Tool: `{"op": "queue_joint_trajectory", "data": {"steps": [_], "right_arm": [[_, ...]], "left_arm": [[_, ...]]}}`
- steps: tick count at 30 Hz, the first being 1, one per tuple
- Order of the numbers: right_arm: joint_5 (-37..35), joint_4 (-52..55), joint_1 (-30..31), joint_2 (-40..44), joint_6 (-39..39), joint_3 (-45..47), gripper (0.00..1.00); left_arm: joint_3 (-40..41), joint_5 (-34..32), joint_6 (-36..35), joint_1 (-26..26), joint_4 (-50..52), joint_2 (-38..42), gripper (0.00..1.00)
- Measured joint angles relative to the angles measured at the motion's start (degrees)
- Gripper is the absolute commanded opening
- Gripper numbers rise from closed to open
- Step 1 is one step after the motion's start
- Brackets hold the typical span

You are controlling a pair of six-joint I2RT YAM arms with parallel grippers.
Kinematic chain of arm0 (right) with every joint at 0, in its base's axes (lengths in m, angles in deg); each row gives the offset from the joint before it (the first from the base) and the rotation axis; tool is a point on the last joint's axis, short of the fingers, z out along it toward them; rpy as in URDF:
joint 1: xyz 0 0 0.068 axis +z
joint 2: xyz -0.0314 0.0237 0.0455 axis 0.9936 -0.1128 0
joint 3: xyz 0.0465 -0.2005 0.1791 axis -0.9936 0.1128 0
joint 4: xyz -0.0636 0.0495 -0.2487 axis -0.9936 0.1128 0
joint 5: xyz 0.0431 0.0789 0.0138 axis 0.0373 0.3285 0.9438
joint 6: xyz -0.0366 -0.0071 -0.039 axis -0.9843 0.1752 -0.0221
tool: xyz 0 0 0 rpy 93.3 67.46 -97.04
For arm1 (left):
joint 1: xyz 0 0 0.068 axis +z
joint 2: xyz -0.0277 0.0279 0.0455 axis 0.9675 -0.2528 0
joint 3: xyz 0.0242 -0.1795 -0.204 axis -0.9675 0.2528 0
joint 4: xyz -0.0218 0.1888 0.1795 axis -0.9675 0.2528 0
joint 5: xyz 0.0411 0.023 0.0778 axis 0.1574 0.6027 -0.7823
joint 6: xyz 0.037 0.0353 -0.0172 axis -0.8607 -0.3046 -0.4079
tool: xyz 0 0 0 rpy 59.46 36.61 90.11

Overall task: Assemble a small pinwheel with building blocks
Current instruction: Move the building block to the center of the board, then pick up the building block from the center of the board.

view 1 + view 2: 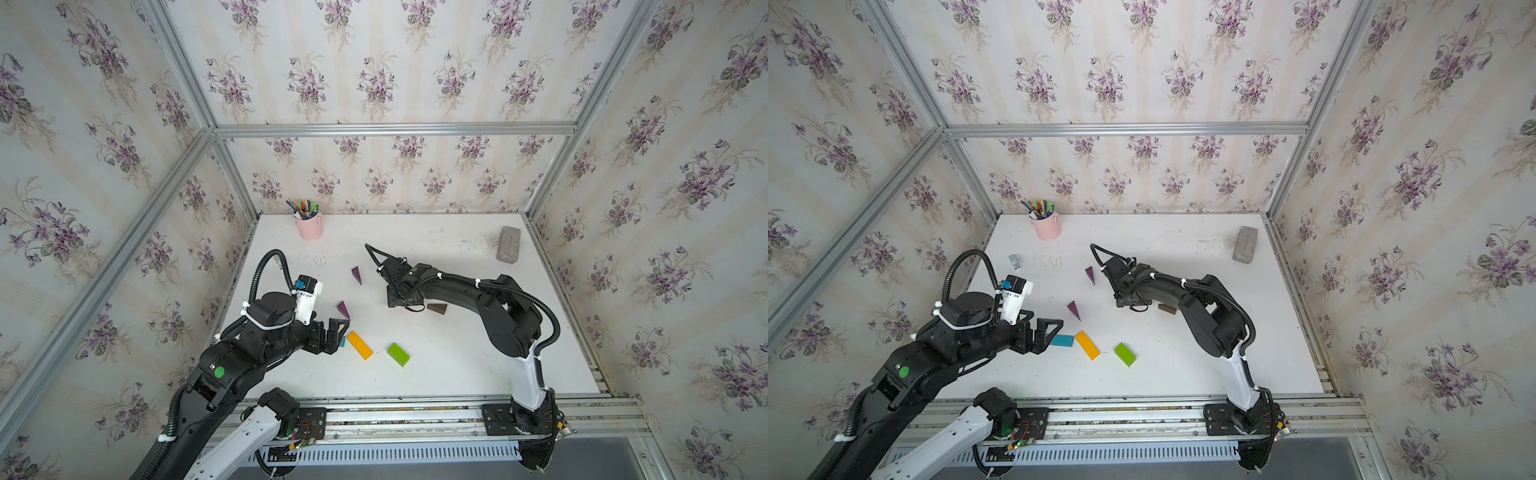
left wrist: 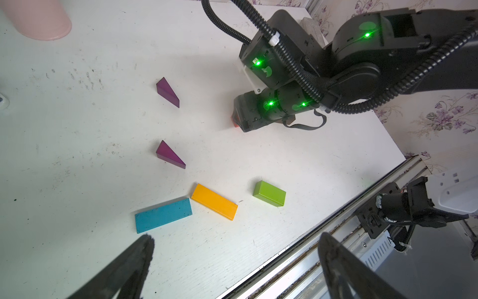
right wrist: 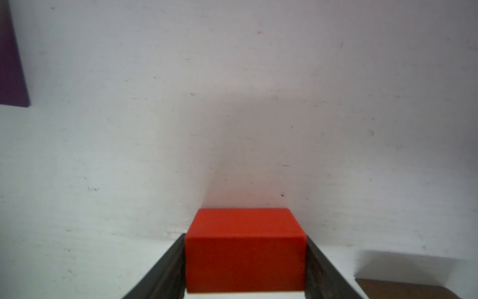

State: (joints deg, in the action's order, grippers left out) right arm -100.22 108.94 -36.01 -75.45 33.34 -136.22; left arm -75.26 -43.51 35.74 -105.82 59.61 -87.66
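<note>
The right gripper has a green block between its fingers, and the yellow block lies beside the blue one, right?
No: it is a red block, not green; the right wrist view shows it between the fingers of the right gripper. The yellow block does lie beside the blue block.

Bright even light, soft shadows; red block (image 3: 244, 248) slightly blurred close-up.

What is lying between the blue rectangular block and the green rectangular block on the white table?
The yellow rectangular block lies between the blue rectangular block and the green rectangular block. The left wrist view shows this most plainly.
</note>
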Motion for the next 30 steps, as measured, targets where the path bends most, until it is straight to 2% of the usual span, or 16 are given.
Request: {"op": "queue_joint_trajectory", "data": {"steps": [9, 14, 17, 20, 22, 25, 30], "right_arm": [[-0.2, -2.3, 0.1, 4.3, -1.4, 1.0, 0.78], [-0.3, -4.4, 0.1, 8.9, -3.5, 1.4, 0.78], [-1.5, -5.2, 0.0, 13.3, -4.3, 4.4, 0.76], [-1.9, -6.9, -1.3, 21.1, -5.6, 11.1, 0.74], [-1.7, -8.7, -3.4, 27.0, -6.8, 16.6, 0.74], [0.2, -10.9, -7.8, 36.0, -8.5, 25.9, 0.75], [8.7, -15.1, -18.7, 53.6, -12.4, 40.4, 0.85]], "left_arm": [[0.9, 0.1, 0.0, 0.0, 0.0, 0.5, 0.99], [1.5, 0.0, -0.4, 0.0, 0.0, 0.0, 0.99], [2.2, 0.0, -0.4, 0.0, -0.4, -0.3, 0.99], [4.3, 0.1, -0.3, -1.1, -1.4, -1.8, 0.99], [5.7, -0.5, 0.1, -3.8, -1.7, -3.8, 0.97], [6.7, -5.2, 1.2, -11.9, -2.5, -7.5, 0.96], [5.7, -18.1, 3.4, -27.5, -4.0, -19.4, 0.96]]}}
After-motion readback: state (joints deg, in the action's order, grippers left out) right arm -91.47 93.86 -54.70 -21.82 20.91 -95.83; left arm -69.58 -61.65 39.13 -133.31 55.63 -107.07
